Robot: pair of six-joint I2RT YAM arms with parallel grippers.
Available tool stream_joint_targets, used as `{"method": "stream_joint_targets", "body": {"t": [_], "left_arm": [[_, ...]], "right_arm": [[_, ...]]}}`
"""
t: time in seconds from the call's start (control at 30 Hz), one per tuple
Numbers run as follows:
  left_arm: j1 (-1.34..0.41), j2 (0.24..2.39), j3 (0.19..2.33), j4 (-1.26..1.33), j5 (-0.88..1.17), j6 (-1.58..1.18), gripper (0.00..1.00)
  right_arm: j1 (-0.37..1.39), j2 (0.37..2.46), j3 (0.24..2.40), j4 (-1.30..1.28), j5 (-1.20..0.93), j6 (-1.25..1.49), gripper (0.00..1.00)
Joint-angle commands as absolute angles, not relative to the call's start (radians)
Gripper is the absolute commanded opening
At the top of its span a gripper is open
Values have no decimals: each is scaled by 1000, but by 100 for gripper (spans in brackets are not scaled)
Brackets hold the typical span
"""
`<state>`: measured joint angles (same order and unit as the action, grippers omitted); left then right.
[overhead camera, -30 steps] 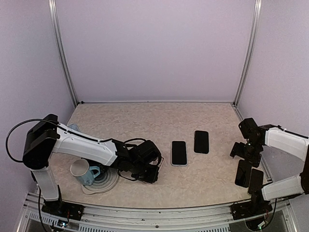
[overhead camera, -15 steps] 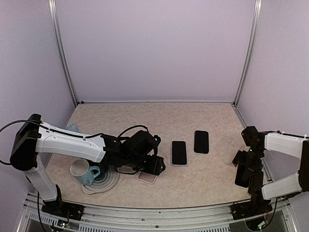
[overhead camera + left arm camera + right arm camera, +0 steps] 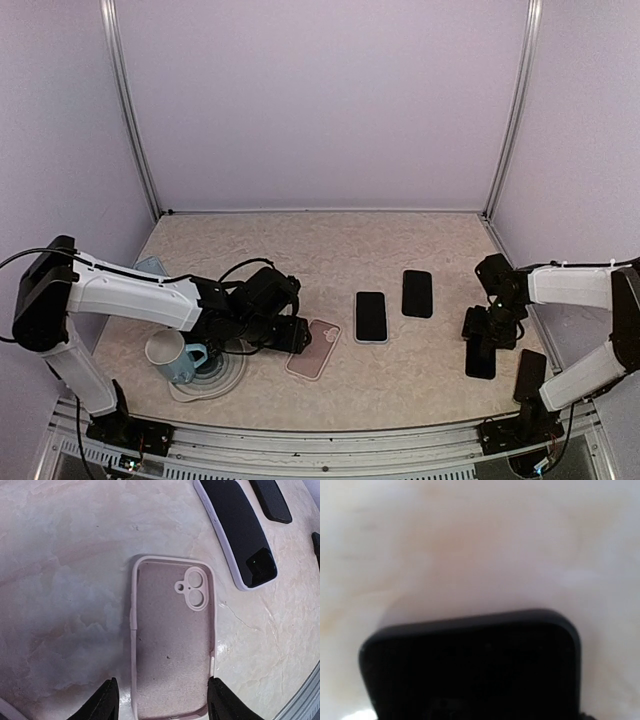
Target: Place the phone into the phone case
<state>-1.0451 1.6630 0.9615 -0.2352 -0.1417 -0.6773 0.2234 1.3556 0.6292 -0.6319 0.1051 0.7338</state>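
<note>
An empty pink phone case (image 3: pixel 313 349) lies flat on the table, inner side up. In the left wrist view the pink case (image 3: pixel 172 640) has its camera holes at the far end. My left gripper (image 3: pixel 294 335) is open at the case's near end, and in the wrist view it (image 3: pixel 165 702) has one fingertip on each side. My right gripper (image 3: pixel 482 332) is at the right, shut on one end of a black phone (image 3: pixel 480 358). In the right wrist view the phone (image 3: pixel 470 670) fills the lower half, blurred, and hides the fingers.
A phone in a white case (image 3: pixel 371 316) and a black slab (image 3: pixel 417 293) lie mid-table; both show in the left wrist view, the white-cased phone (image 3: pixel 237 535) and the slab (image 3: pixel 270 500). Another black slab (image 3: pixel 530 372) lies by the right arm's base. A blue mug (image 3: pixel 170 355) rests on a plate (image 3: pixel 225 378) at the left.
My left gripper has drawn back to the left and uncovered the pink case, which now lies on the table. My right gripper has moved left with the black phone.
</note>
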Motion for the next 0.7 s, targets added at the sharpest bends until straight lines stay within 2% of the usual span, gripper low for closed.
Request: {"method": "stream_joint_targets", "body": {"t": [0.0,0.2,0.27,0.37,0.53,0.67], "left_arm": [[-1019,1625,938,-206,-139,-667,60],[-1008,1612,914,-213,-143,-664,60],[-1008,1613,914,-216,-139,-654,60],[-1008,1633,928,-242,-142,-637,60],[-1006,1678,960,-300,-176,-617,56],[-1000,1726,985,-337,-176,-608,54]], "right_arm": [[315,1474,653,-619,-9,718,82],[411,1514,691,-680,-65,684,87],[431,1517,697,-710,-108,657,95],[458,1521,708,-770,-117,631,99],[466,1533,704,-800,-98,602,96],[467,1568,714,-778,-77,597,85]]}}
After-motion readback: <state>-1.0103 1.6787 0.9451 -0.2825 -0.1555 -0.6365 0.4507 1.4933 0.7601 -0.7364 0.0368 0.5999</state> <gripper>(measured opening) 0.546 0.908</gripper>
